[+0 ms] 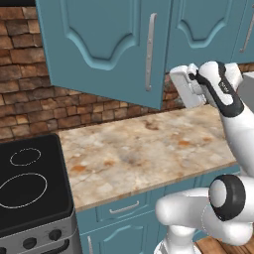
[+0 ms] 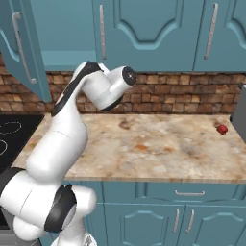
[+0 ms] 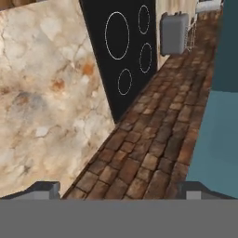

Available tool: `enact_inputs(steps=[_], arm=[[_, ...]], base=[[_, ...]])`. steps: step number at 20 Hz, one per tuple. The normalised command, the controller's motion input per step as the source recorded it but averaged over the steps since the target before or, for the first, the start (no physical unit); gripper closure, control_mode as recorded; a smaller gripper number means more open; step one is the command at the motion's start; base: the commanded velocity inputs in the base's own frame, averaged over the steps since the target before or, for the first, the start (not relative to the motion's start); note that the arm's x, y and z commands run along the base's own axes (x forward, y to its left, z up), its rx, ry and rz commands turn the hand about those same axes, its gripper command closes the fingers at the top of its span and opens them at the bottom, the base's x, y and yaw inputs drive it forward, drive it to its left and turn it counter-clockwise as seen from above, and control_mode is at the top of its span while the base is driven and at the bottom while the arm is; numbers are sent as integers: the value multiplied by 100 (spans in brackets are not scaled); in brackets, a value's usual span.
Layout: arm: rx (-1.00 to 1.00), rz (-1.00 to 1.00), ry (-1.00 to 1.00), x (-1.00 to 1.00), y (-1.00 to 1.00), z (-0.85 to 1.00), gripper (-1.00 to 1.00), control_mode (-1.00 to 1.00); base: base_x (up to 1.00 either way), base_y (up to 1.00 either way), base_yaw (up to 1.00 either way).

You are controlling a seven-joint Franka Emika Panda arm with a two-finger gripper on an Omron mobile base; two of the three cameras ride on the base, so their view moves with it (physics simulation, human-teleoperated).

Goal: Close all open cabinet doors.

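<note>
Teal wall-cabinet door (image 1: pixel 106 47) hangs open above the marble counter (image 1: pixel 144 149); the empty, wide-open gripper (image 3: pixel 123 190) beside its edge could glance off it.

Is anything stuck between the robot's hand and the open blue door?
Nothing visible. The gripper sits open just right of the open door, near its lower edge, with only brick wall and counter around it. Where the door must swing, nothing visible blocks it either.
</note>
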Motion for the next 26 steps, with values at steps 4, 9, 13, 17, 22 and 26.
enact_inputs(steps=[4,9,13,17,22,26], arm=[[-18,0,-16,-99,7,37,-100,-100],[-15,0,-14,-100,0,38,-100,-100],[-17,0,-14,-100,4,33,-100,-100],[-15,-3,-13,-100,23,25,-100,-100],[-14,-11,-9,-84,50,17,-100,-100],[-17,-16,-9,-44,62,20,-100,-100]], base=[[0,0,0],[0,0,0],[0,0,0],[0,0,0],[0,0,0],[0,0,0]])
